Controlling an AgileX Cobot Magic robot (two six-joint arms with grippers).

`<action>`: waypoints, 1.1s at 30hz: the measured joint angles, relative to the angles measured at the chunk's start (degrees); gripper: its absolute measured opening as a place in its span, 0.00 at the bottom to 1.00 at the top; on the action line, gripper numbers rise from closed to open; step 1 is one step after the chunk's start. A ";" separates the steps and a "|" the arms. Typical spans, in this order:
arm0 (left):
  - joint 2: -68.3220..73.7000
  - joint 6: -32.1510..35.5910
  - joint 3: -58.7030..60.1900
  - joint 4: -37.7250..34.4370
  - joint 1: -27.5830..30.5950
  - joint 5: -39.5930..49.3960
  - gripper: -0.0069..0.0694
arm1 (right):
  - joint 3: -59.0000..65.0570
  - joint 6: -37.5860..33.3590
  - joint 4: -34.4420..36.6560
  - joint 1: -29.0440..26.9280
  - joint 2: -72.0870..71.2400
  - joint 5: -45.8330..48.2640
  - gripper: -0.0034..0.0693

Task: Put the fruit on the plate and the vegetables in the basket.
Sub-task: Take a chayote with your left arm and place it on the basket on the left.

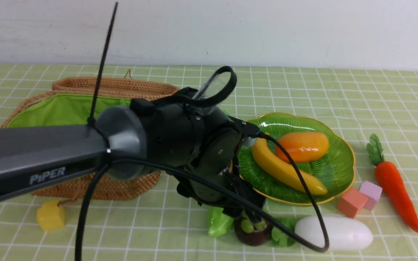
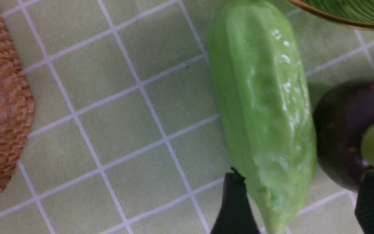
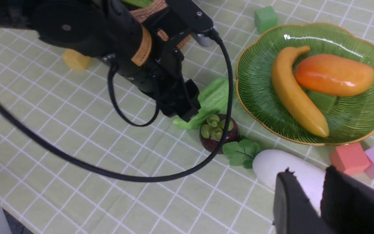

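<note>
Currently logging the front view from the left. A yellow cube (image 1: 50, 215) sits on the checked cloth (image 1: 339, 87), just in front of the basket (image 1: 129, 188). The basket stands open, with its green lining showing and its lid behind it.

My left arm (image 1: 31, 159) crosses in front of the basket and angles down toward the cloth between basket and plate. The left gripper (image 2: 304, 174) is released, jaws spread wide and low over the cloth. The narrow end of the gourd (image 2: 261, 97) lies between them; I cannot tell whether either finger touches it. The gourd lies flat on the cloth, apart from the basket and near the plate's rim.

The mangosteen (image 1: 252, 233) sits just beside the gourd, calyx up, partly under the far jaw. Next comes the radish (image 1: 334, 233), lying on its side with its leaves pointing at the mangosteen.

Behind these is the plate (image 1: 339, 165). It holds the banana (image 1: 285, 168) and the mango (image 1: 303, 146) side by side, touching. A green cube (image 3: 265, 19) sits just beside the plate's far rim.

A red cube (image 1: 351, 202) and a pink cube (image 1: 371, 194) touch each other near the plate's front right edge. The carrot (image 1: 396, 188) lies farthest right on the cloth, leafy top pointing away from me.

The right gripper (image 3: 313, 175) hangs high, out of the front view, fingers drawn nearly together with only a slit between them, grasping nothing.
</note>
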 joint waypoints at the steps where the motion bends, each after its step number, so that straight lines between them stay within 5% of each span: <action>1: 1.08 0.00 -0.07 0.00 0.44 -1.23 0.76 | -0.19 -1.73 2.52 0.00 0.45 0.00 0.27; 10: 3.67 -0.69 -0.17 1.01 1.42 -7.50 0.74 | -1.25 -6.32 8.89 0.00 2.85 0.10 0.27; 33: 9.92 -2.26 -0.24 1.36 2.43 -8.88 0.67 | -1.36 -6.92 6.91 0.00 2.85 1.60 0.28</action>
